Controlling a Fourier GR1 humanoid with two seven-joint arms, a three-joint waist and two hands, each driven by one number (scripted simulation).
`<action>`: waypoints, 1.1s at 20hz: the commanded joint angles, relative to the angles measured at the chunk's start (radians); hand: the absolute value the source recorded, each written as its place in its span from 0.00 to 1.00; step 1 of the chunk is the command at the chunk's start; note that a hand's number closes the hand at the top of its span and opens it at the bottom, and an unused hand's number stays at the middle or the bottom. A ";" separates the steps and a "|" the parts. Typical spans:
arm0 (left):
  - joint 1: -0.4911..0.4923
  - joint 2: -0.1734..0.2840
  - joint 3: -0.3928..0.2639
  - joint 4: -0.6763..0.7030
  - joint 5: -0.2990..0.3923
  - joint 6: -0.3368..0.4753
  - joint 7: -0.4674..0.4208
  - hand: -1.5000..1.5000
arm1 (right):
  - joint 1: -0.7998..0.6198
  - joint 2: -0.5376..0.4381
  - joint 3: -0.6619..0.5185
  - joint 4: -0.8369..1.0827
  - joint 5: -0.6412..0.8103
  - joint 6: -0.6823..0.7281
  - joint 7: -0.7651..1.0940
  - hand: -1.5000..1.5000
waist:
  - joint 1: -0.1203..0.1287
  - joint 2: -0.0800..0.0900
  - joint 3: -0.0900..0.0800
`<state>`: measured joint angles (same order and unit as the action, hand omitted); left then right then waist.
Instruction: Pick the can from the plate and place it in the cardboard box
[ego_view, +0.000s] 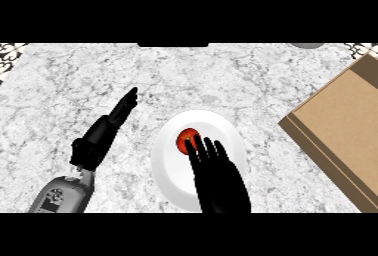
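The right hand (215, 175) is held flat over the white plate (171, 170), with its fingers (201, 149) straight and a little spread. The fingertips are seen at the near side of the red can (185, 139), which sits on the plate. The left hand (111, 124) is held off to the left, fingers straight and pressed together. The cardboard box (339, 125) is seen at the right edge. Bare counter (258, 85) is left between plate and box.

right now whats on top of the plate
A red can sits on the white plate. The right hand covers the can's near side and much of the plate.
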<state>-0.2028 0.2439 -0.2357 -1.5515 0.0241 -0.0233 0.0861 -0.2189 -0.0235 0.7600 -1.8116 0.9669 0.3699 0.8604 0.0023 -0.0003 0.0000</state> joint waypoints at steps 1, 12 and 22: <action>-0.039 -0.031 0.033 0.042 -0.023 -0.013 0.007 0.50 | -0.005 0.022 -0.013 0.086 -0.007 -0.002 -0.037 0.00 | -0.002 0.001 0.000; 0.041 -0.074 0.034 0.025 -0.101 -0.048 -0.041 0.50 | 0.045 0.004 -0.034 0.188 0.048 -0.060 -0.116 0.00 | -0.002 0.000 0.000; 0.008 -0.098 0.075 -0.001 -0.089 -0.086 0.013 0.50 | -0.047 0.023 -0.040 0.350 0.093 -0.129 -0.099 0.00 | 0.004 0.001 0.000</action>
<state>-0.2098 0.1562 -0.1606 -1.5294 -0.0694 -0.0954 0.0883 -0.2344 -0.0060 0.7268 -1.5990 1.0526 0.2834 0.7744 0.0015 -0.0119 -0.0026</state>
